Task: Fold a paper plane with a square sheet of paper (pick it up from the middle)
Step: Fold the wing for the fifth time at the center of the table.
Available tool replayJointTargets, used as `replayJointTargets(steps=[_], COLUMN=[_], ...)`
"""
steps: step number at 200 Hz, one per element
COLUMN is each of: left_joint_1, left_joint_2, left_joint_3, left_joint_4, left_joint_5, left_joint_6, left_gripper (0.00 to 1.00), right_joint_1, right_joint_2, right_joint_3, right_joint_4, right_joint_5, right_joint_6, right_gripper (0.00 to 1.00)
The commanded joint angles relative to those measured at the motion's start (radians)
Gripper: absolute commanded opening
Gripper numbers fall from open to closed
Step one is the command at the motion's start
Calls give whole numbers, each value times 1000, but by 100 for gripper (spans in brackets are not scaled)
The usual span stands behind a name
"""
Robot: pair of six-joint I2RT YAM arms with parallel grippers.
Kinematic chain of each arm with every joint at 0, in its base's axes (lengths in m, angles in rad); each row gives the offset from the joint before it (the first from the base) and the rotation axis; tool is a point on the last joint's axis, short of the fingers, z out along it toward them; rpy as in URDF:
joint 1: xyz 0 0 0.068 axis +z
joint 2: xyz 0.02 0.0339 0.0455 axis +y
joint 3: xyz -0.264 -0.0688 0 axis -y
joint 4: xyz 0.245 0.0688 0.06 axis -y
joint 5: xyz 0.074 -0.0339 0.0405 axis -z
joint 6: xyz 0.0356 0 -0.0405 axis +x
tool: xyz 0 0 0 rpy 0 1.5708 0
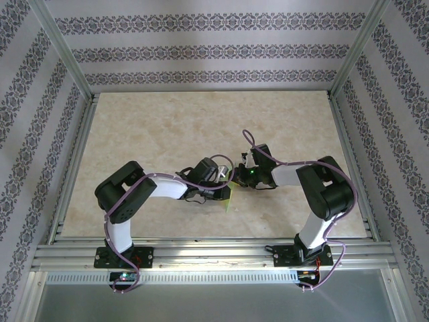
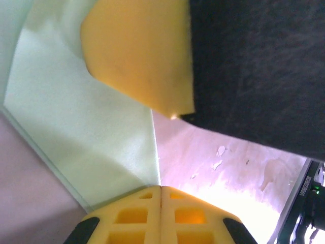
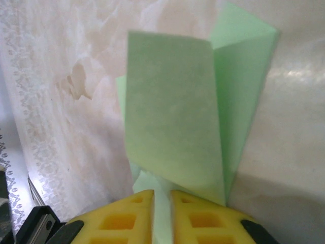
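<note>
The pale green sheet of paper (image 1: 228, 199) is partly folded and held up off the table between both arms at the middle of the table. In the left wrist view the paper (image 2: 76, 127) runs into the seam of my left gripper (image 2: 161, 189), which is shut on its edge. The right gripper's yellow pad (image 2: 137, 51) and black body loom just above. In the right wrist view a folded flap of the paper (image 3: 172, 112) stands upright, and a strip of it sits in the narrow gap of my right gripper (image 3: 162, 195). The two grippers (image 1: 224, 188) (image 1: 237, 176) nearly touch.
The beige marbled table top (image 1: 167, 127) stretches behind and to both sides of the arms. Aluminium rails (image 1: 201, 251) frame it, and patterned walls (image 1: 201, 47) enclose the cell.
</note>
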Motion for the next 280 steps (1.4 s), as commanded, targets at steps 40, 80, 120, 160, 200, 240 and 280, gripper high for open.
replayJointTargets(steps=[40,80,120,160,200,240,280], left_joint_1=[11,16,22,25,25,27,27], left_joint_2=[-26,-31,-43,-43,-37,-38,-39], left_joint_3=[-122,-130,-130,-126,-125,-136,-142], left_joint_4=[-158,-186,-216,-220,-214,-222,-249], left_joint_5=[73,105,111,108,104,103,89], left_joint_6=[147,188,218,219,213,218,237], left_gripper=[0,0,0,0,0,0,0], right_joint_1=[-73,-4,94,105,110,89,34], right_joint_2=[-275,-336,-289,-202,-128,-66,2], right_joint_3=[-67,-106,-92,-41,-20,-12,-8], right_joint_4=[-169,-146,-141,-125,-90,-76,-50], right_joint_5=[58,33,48,44,39,64,54], right_joint_6=[-52,-60,-72,-74,-62,-72,-88], right_gripper=[18,10,7,5,4,4,5])
